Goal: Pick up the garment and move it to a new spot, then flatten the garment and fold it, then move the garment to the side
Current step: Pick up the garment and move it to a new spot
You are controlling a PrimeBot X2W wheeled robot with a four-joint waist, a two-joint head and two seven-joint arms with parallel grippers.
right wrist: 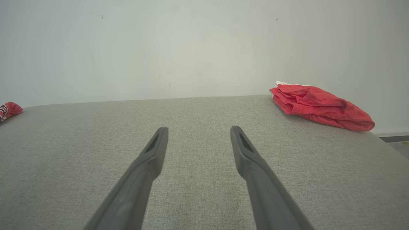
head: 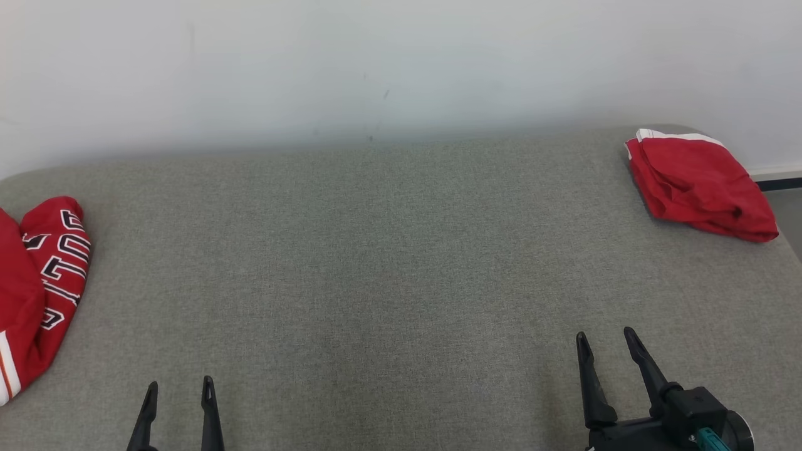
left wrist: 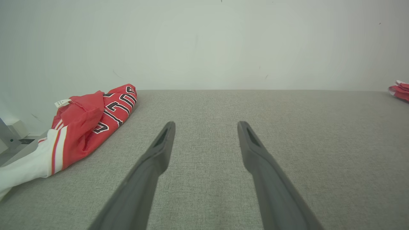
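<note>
Grey fabric table (head: 388, 263), open surface across the middle, both grippers spread and empty.
Left gripper (head: 179, 382) and right gripper (head: 605, 333) hover at near edge; crumpled lettered red jersey (head: 53, 275) lies at left edge, folded red garment (head: 695, 185) at far right corner.

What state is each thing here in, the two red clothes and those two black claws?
Lettered red garment: bunched up, lying at the left edge of the grey surface.
Plain red garment: loosely folded, lying at the far right corner.
Left gripper: open, empty.
Right gripper: open, empty.
</note>
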